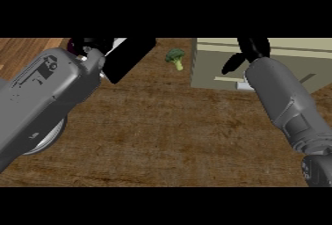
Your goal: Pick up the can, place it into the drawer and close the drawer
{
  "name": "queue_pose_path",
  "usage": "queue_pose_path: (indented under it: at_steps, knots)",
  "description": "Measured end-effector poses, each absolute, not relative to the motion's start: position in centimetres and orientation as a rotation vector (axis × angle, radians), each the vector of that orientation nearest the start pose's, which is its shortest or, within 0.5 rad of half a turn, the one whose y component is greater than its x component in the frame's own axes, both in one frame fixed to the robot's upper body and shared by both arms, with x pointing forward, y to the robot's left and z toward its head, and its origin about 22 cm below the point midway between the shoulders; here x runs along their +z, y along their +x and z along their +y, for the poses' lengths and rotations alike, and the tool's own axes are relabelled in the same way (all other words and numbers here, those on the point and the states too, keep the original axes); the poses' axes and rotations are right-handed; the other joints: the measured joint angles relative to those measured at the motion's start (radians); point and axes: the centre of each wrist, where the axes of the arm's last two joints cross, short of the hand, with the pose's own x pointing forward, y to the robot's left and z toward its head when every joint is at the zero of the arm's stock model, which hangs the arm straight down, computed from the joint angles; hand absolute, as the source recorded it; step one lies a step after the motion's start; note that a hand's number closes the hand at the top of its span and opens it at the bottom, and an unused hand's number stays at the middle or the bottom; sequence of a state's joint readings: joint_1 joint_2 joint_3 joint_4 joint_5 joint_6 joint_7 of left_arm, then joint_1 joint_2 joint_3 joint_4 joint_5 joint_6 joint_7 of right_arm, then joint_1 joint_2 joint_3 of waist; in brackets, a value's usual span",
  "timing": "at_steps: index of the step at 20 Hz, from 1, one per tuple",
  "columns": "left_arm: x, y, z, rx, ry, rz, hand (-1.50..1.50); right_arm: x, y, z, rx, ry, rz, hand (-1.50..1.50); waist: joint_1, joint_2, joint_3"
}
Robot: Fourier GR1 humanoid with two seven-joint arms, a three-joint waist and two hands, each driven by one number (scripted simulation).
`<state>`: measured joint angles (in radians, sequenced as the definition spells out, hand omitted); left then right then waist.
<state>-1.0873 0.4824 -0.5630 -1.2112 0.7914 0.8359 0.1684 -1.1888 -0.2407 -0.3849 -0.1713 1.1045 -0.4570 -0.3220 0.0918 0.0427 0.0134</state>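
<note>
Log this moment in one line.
right hand: over beige drawer | left hand: top left | can: unseen | green broccoli: on brown counter

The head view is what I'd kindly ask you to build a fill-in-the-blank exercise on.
1. The vegetable on the counter is ___.
2. The right hand overlaps the beige ___ in this view.
3. The left hand shows at the view's upper ___.
Missing: broccoli; drawer; left.

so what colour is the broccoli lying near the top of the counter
Green, with a paler green stalk. The broccoli shows only in the head view.
</note>
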Motion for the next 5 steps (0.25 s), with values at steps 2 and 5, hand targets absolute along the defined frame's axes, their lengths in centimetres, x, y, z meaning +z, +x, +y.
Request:
queue_pose_path:
  at_steps: [2, 5]
  knots:
    - [22.89, 38.43, 12.23, 0.136, 0.022, -1.729, -1.5, 9.83, 46.6, -21.16, 0.81, -0.907, -1.719, -1.5, -0.001, -0.001, 0.0]
    - [22.65, 38.15, 12.06, 0.129, 0.015, -1.724, -1.5, 9.96, 46.66, -21.06, 0.724, -0.816, -1.761, -1.5, -0.002, -0.002, -0.001]
